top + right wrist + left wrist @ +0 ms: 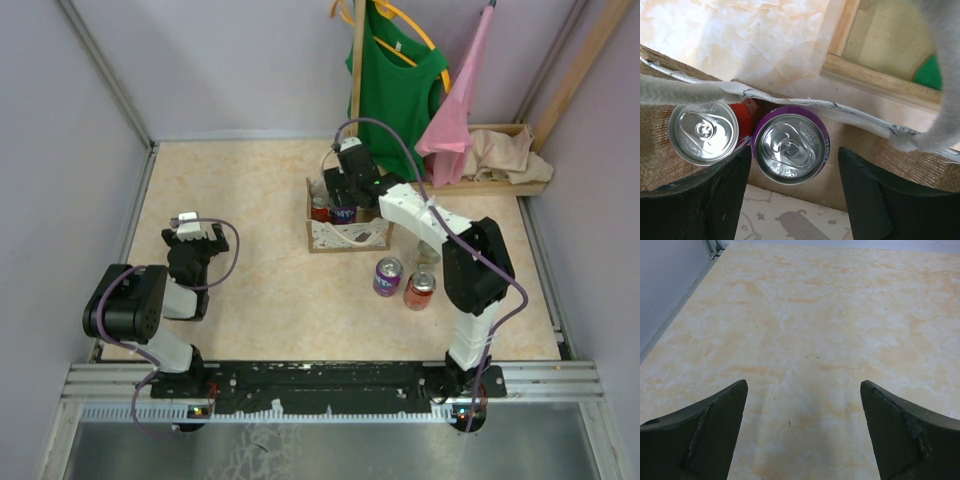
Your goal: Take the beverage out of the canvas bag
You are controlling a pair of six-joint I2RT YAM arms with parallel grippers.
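The canvas bag [347, 234] stands mid-table, beige with white handles and a patterned band. Inside it stand a purple can [790, 145] and a red can [704, 132], seen from above in the right wrist view; both also show in the top view, purple [343, 213] and red [320, 210]. My right gripper [794, 170] is open and hovers over the bag's mouth, its jaws either side of the purple can and above it. My left gripper [803, 400] is open and empty over bare table at the left [192, 240].
A purple can [388, 276] and a red can [420, 289] stand on the table near the bag's front right corner. A wooden crate [500, 160] with cloth, a green shirt [400, 80] and a pink cloth [455, 110] are at the back right. Grey walls surround the table.
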